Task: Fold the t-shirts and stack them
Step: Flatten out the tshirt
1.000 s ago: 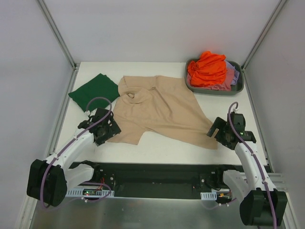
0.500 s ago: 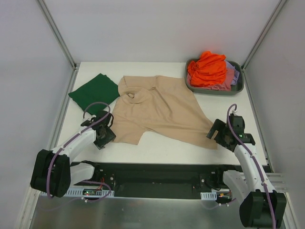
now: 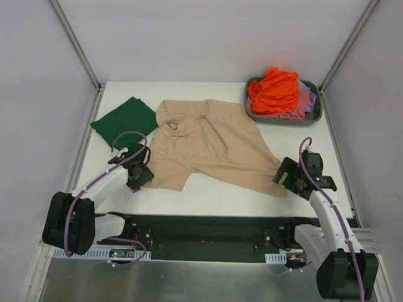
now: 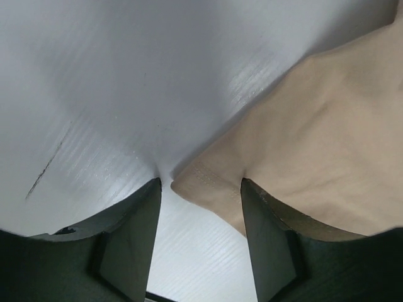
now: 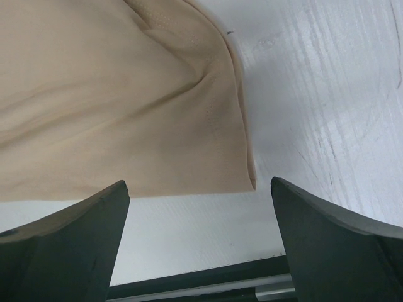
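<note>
A large beige t-shirt [image 3: 211, 145] lies spread and rumpled on the white table. A folded dark green t-shirt [image 3: 124, 119] lies at the back left. Orange [image 3: 274, 90], pink [image 3: 306, 100] and lavender shirts are heaped in the grey tub. My left gripper [image 3: 146, 173] is open and low at the beige shirt's near-left corner; that hemmed corner [image 4: 201, 182] lies between its fingertips [image 4: 141, 214]. My right gripper [image 3: 284, 175] is open wide just short of the shirt's near-right corner [image 5: 239, 170].
The grey plastic tub [image 3: 316, 113] stands at the back right corner. White walls with metal rails [image 3: 79, 50] close in the table on the left, back and right. A black rail [image 3: 208, 229] runs along the table's near edge.
My left gripper has drawn back toward the near edge and turned, settling at the beige shirt's near-left corner. My right gripper has stayed in place. The shirts have not moved.
</note>
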